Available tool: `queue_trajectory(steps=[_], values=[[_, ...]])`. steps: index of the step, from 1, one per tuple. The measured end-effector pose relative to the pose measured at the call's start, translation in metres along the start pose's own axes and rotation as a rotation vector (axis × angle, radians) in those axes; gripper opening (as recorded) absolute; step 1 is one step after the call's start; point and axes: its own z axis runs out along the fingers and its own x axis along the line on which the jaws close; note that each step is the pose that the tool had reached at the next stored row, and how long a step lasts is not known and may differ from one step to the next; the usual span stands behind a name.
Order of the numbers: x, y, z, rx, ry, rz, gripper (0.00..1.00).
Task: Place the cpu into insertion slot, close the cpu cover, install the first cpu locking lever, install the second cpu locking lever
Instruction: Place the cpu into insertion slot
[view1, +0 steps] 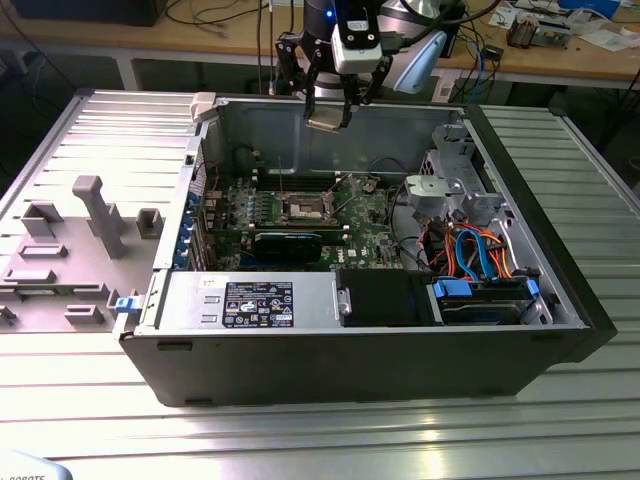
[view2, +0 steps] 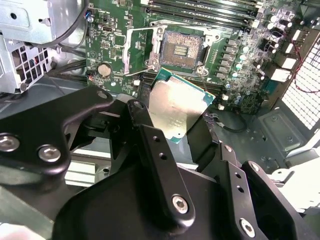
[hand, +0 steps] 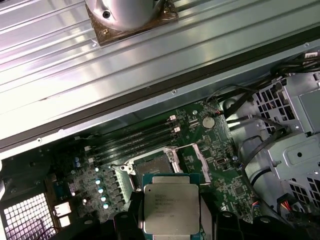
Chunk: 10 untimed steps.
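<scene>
gripper (view1: 328, 116) clenched on flat silver cpu (view2: 177, 110) | hangs free above case (view1: 330, 365) rear edge | square insertion slot (view2: 181, 47) uncovered, dark-centred

Case label (view1: 259, 303), print unreadable

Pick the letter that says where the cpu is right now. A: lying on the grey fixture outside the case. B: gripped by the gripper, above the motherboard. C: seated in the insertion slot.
B: the cpu sits clamped in the gripper, off the board, and the insertion slot shows empty.
</scene>
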Motion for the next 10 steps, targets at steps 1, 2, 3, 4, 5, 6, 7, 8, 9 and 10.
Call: queue_trajectory(steps=[1,2,3,4,5,6,7,8,9,10], values=[[0.0000,0.0000,0.0000,0.0000,-0.0001,0.001,0.54],[0.0000,0.0000,0.0000,-0.0001,-0.0005,0.005,0.54],[0.0000,0.0000,0.0000,-0.0003,-0.0012,0.014,0.54],[0.0000,0.0000,0.0000,-0.0004,-0.0018,0.020,0.54],[0.0000,0.0000,0.0000,-0.0005,-0.0023,0.026,0.54],[0.0000,0.0000,0.0001,-0.0007,-0.0033,0.038,0.54],[0.0000,0.0000,0.0001,-0.0009,-0.0043,0.048,0.54],[0.0000,0.0000,0.0001,-0.0010,-0.0051,0.057,0.54],[0.0000,0.0000,0.0001,-0.0011,-0.0059,0.065,0.54],[0.0000,0.0000,0.0001,-0.0013,-0.0066,0.073,0.54]])
